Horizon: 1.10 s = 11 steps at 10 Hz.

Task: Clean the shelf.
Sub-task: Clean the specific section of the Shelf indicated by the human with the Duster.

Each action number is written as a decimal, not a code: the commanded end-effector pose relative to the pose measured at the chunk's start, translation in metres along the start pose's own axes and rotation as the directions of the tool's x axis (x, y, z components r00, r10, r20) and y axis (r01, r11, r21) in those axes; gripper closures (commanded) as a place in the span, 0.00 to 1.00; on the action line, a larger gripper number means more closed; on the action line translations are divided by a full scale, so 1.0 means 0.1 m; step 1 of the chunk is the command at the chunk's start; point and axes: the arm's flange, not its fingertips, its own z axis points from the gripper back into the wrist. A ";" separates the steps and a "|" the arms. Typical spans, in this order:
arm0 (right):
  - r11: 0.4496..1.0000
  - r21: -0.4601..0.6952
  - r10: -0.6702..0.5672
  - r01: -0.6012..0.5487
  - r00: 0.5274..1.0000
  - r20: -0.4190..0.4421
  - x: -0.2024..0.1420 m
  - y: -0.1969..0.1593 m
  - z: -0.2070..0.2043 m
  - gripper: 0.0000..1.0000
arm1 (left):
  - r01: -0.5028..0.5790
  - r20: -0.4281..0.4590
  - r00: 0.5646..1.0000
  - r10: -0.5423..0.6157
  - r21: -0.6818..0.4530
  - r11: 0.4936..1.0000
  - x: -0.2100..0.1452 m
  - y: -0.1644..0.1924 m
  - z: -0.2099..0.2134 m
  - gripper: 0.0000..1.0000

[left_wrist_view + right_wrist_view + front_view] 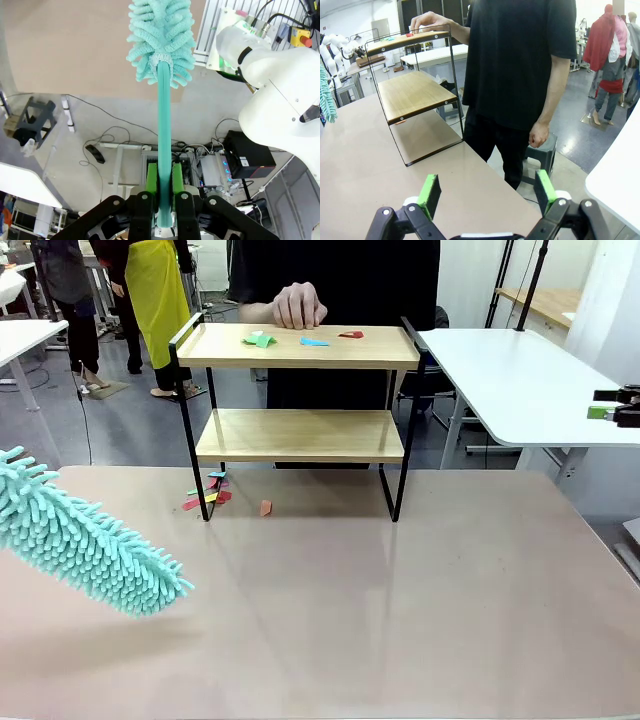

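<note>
L claw (pixel 164 180) pinches duster (pixel 90 545) by handle, head low at frame left, prob. poised to sweep. R claw (pixel 487 189) spread, idle. Shelf (pixel 300 435) upper centre w/ scraps (pixel 262 339) on top, hand (pixel 298 306) likely steadying it.

Shelf (pixel 300 359) on table (pixel 400 620); scraps (pixel 260 339) atop

The left gripper (pixel 164 175) and right gripper (pixel 488 184) have black jointed fingers, silver screws and green pads (pixel 431 192). The person (pixel 520 60) wears a black short-sleeved T-shirt.
</note>
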 end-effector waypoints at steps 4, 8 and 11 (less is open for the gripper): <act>1.000 0.001 0.004 -0.004 1.000 -0.001 0.02 0.01 0.00 0.00 | -0.009 0.401 0.916 -0.034 0.105 0.994 0.08 -0.02 0.40 0.86; 1.000 0.001 0.004 -0.004 1.000 -0.001 0.02 0.01 0.00 0.00 | 0.017 0.706 0.676 -0.211 0.271 0.962 0.49 -0.09 1.27 0.86; 1.000 0.001 0.004 -0.004 1.000 -0.001 0.02 0.01 0.00 0.00 | -0.198 0.849 0.525 -0.062 0.192 0.961 0.95 -0.18 1.75 0.86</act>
